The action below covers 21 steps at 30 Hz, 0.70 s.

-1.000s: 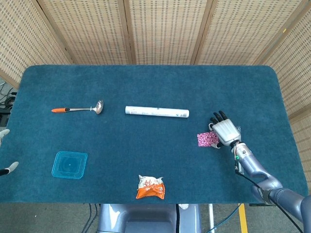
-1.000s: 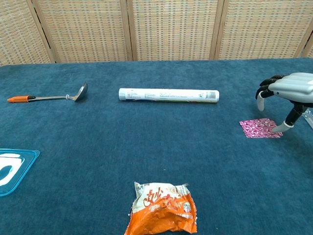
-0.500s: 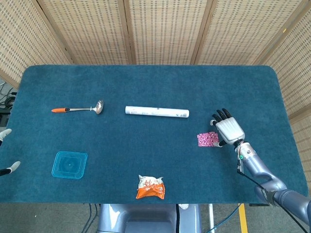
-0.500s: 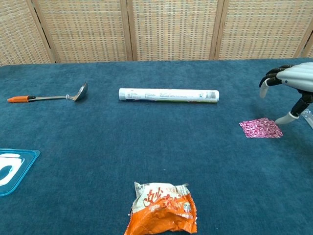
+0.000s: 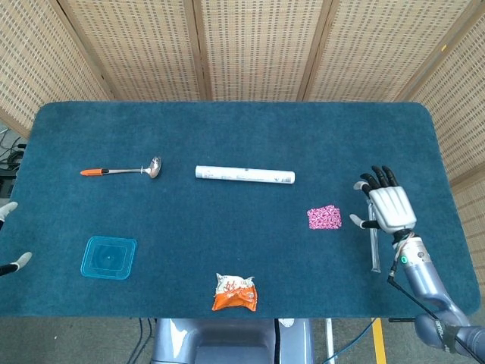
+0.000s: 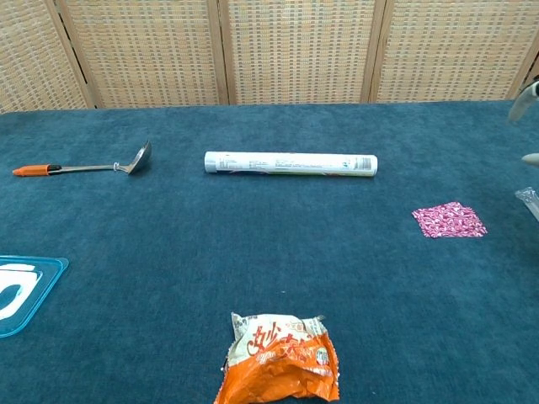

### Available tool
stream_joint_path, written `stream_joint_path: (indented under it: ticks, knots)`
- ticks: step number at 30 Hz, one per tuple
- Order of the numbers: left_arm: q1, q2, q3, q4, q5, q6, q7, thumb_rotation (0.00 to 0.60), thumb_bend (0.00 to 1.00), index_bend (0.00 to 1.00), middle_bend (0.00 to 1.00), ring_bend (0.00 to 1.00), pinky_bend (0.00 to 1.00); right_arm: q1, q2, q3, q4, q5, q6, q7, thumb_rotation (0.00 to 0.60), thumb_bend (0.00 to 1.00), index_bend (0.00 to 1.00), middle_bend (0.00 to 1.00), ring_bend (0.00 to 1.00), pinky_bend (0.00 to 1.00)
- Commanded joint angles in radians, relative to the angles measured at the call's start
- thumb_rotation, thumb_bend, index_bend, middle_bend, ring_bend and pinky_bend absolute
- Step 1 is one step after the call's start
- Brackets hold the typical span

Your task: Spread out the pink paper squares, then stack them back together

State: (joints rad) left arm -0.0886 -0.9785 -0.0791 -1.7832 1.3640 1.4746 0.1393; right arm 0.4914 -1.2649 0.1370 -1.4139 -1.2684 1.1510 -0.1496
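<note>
Pink patterned paper squares sit in one little stack on the dark teal carpeted tabletop, over on the right half, roughly 4 o'clock from the middle. Nothing is touching them. In the chest view the stack lies flat, and I can't tell how many sheets are in it.

Right hand is at 3 o'clock of the stack, apart from it, fingers spread wide and holding nothing. A thin clear tube-like thing lies on the tabletop partly under that hand; can't make out what it is. Only fingertips of it show at the right edge of the chest view.

Left hand barely pokes in at the left edge, just a couple of pale tips, so can't say whether it's open or closed.

Other stuff: a white rolled tube near the middle, a metal ladle with an orange handle at 9 o'clock of it, a clear blue square plastic lid at 8 o'clock, and a crumpled orange snack packet at 6 o'clock near the front edge.
</note>
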Motion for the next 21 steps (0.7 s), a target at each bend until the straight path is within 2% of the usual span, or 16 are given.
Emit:
stream_joint_path:
  ticks: [1,11,17,21]
  knots:
    - [0.004,-0.007,0.007,0.001,0.015,0.006,-0.001,0.600,0.12,0.15,0.00,0.00,0.00,-0.096,0.059,0.003,-0.125,0.034,0.128,-0.040,0.600,0.37,0.29,0.22,0.00,0.00]
    - [0.013,-0.012,0.029,-0.002,0.048,0.005,-0.013,0.600,0.12,0.15,0.00,0.00,0.00,-0.247,0.125,-0.030,-0.221,-0.021,0.347,-0.090,0.600,0.39,0.32,0.22,0.00,0.00]
    - [0.015,-0.011,0.037,-0.007,0.067,0.005,-0.012,0.600,0.12,0.15,0.00,0.00,0.00,-0.297,0.142,-0.043,-0.234,-0.056,0.401,-0.077,0.600,0.38,0.32,0.22,0.00,0.00]
    - [0.014,-0.009,0.038,-0.008,0.071,0.003,-0.012,0.600,0.12,0.15,0.00,0.00,0.00,-0.308,0.145,-0.046,-0.235,-0.068,0.398,-0.071,0.600,0.39,0.32,0.23,0.00,0.00]
